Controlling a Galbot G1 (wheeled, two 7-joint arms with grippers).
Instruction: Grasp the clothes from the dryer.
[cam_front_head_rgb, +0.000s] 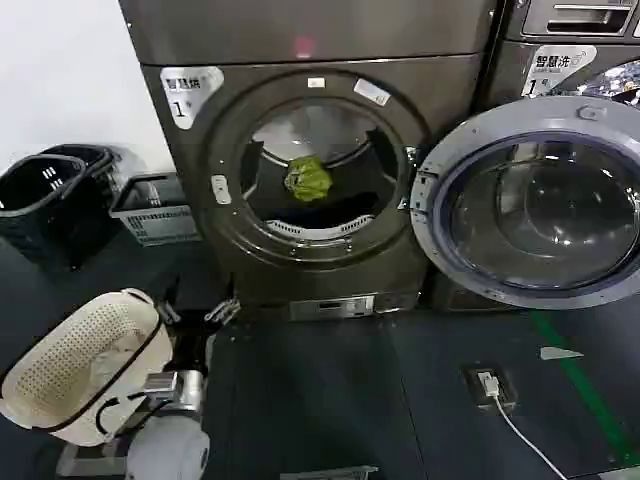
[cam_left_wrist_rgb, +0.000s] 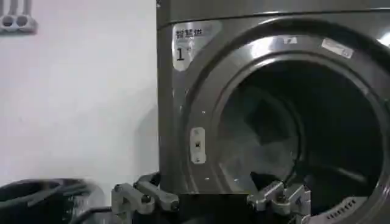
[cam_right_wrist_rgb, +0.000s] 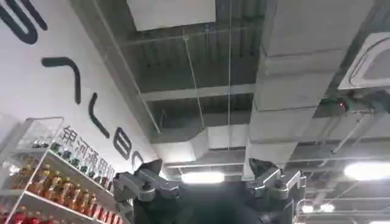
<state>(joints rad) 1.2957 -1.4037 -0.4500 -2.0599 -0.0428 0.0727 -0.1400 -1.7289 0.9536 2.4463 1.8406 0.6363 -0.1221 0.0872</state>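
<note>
Cream perforated plastic laundry basket (cam_front_head_rgb: 85, 365) upright on dark floor, black plastic baskets (cam_front_head_rgb: 55, 200) stacked beside white wall, white cable (cam_front_head_rgb: 520, 425) plugged into floor socket

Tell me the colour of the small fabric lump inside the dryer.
Yellow-green; the lump shows best in the head view.

The dark garment (cam_front_head_rgb: 330, 212) blends into the drum's shadow beneath the yellow-green lump (cam_front_head_rgb: 308, 178), its outline unclear. The picture's edge cuts the left gripper (cam_left_wrist_rgb: 210, 201) below its spread jaws, and the dryer door (cam_front_head_rgb: 530, 200) on its right.
</note>
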